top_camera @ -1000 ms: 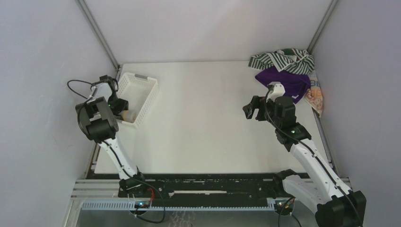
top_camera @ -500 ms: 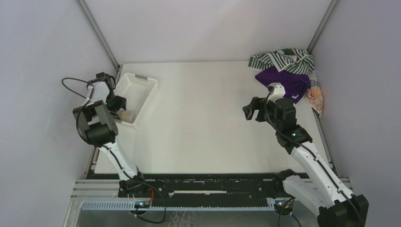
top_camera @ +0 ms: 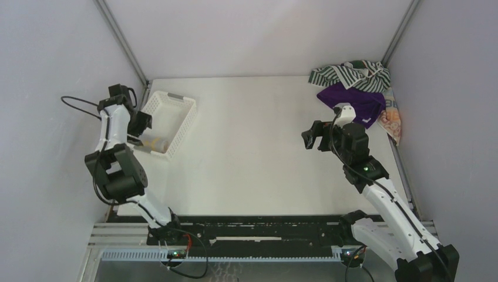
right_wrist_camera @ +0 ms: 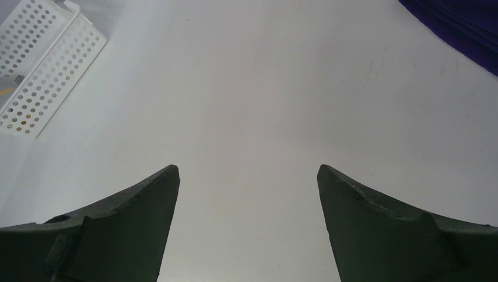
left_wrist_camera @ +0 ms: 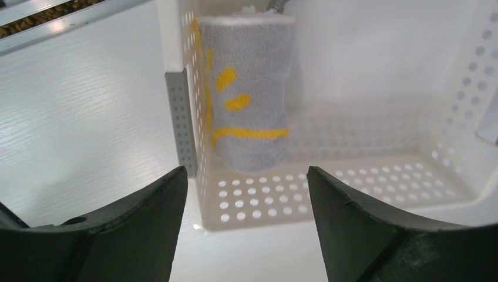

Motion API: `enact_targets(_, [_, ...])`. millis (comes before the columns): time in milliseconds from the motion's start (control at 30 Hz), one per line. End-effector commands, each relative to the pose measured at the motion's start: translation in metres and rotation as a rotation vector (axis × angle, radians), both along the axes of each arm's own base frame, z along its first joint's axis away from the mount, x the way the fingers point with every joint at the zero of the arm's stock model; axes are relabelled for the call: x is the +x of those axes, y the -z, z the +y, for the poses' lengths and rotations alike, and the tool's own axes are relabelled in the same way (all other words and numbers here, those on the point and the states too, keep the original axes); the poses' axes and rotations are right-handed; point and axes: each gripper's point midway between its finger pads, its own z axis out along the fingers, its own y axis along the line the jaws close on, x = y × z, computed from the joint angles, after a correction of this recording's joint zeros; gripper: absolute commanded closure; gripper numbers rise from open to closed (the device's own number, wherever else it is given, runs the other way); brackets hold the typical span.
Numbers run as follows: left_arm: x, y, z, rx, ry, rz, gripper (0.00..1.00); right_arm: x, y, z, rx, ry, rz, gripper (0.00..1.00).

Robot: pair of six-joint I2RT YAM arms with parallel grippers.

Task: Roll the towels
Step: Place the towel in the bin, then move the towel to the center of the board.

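Rolled pale towel with yellow markings [left_wrist_camera: 249, 94]: a tight cylinder inside the white perforated plastic basket [left_wrist_camera: 364, 194], pushed against the basket's near short wall. The wall props it, which is probably why the roll holds its shape with nothing gripping it. Counts as one towel done and stowed.

Left gripper [left_wrist_camera: 245, 174]: fingers spread wide, nothing between them, clear of the roll and on the near side of the basket wall. Touching neither towel nor basket. Reads as a hand-off finished, with the arm free to leave.

Remaining towels, far right corner of the white table [top_camera: 252, 147], heaped loosely against the wall:
- green-and-white striped towel [top_camera: 349, 73], farthest back and crumpled
- purple towel [top_camera: 352, 101], just nearer, its far edge under the striped one
- orange-and-beige patterned towel [top_camera: 392, 120], at the right edge, partly tucked under the purple

None of these is rolled.

Right gripper [right_wrist_camera: 246, 170]: fingers spread and empty, hanging above bare table left of and nearer than the heap. A corner of the purple towel shows at the upper right of its wrist view. It looks placed for the next pick, with the purple towel the closest candidate.

Judgement: roughly a quarter through. The next move needs one cloth dragged out flat on open table, and overlapping edges may bring a second cloth along.
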Motion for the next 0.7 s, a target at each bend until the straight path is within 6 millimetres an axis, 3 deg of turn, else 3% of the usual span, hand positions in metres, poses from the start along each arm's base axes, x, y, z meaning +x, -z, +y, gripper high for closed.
enact_targets(0, [-0.002, -0.042, -0.027, 0.026, 0.147, -0.145, 0.2, 0.004, -0.023, -0.003, 0.008, 0.01, -0.057, 0.11])
enact_targets(267, [-0.006, -0.105, -0.088, 0.131, 0.521, -0.456, 0.14, 0.019, -0.026, -0.024, 0.028, 0.075, 0.012, 0.08])
enact_targets(367, [-0.021, -0.115, -0.094, 0.186, 0.613, -0.514, 0.08, 0.029, -0.02, -0.04, 0.008, 0.141, 0.054, 0.07])
enact_targets(467, [-0.037, -0.13, -0.097, 0.277, 0.694, -0.572, 0.0, 0.043, -0.013, -0.063, -0.024, 0.237, 0.098, 0.08])
enact_targets(667, [-0.054, -0.152, -0.125, 0.295, 0.807, -0.747, 0.0, 0.079, 0.015, -0.123, 0.032, 0.452, 0.188, 0.16])
